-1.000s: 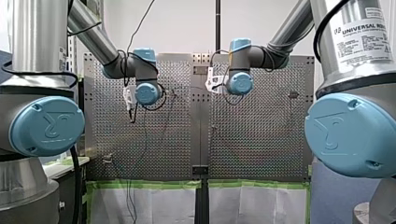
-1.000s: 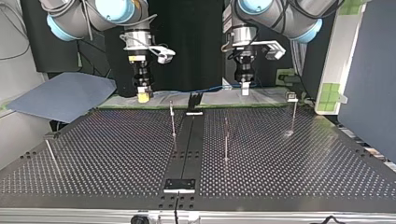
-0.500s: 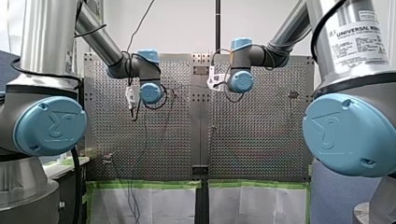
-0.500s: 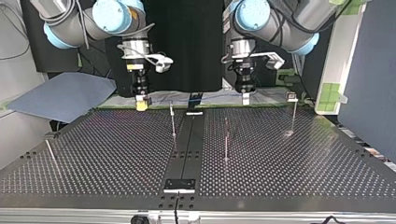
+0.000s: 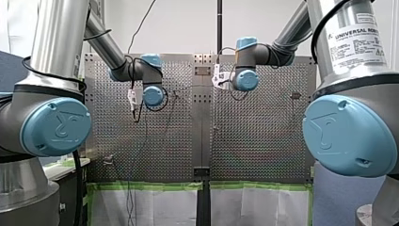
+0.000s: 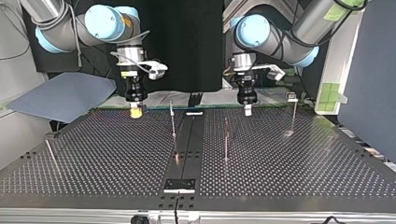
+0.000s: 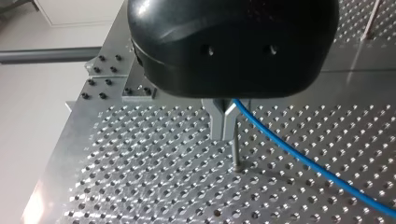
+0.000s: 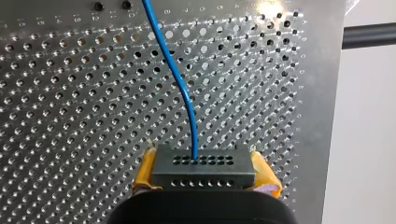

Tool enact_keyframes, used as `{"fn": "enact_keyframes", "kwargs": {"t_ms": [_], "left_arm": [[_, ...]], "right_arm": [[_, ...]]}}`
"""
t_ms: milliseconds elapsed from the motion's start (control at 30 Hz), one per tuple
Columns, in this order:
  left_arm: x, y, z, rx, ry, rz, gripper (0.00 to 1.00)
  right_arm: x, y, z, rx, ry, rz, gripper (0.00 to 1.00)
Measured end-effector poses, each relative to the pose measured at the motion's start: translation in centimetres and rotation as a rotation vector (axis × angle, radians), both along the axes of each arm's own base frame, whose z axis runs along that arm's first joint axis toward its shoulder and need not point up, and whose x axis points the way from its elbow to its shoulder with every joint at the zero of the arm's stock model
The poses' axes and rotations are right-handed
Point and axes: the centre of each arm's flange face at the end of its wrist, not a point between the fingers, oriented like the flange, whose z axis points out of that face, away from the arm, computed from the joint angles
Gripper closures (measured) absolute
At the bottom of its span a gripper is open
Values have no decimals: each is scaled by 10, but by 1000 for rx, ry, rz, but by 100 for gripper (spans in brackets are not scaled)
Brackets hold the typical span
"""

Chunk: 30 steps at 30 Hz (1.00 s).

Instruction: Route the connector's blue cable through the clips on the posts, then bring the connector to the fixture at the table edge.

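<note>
Between right gripper's [image 8: 204, 165] two yellow pads [image 8: 145, 173], one connector [image 8: 205, 178], one blue cable [image 8: 175, 79].

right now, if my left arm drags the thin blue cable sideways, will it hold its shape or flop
Probably floppy: the thin blue cable leaves the black rectangular connector in a loose curve rather than straight. Likely light: it is a slim strand beside my left gripper. It may slip through, as its jacket looks smooth.
</note>
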Motion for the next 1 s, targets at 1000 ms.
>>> {"fn": "enact_keyframes", "kwargs": {"t_ms": [1000], "left_arm": [[59, 13, -6, 14, 24, 11, 100]], "right_arm": [[-2, -24, -29, 35, 14, 34, 84]]}}
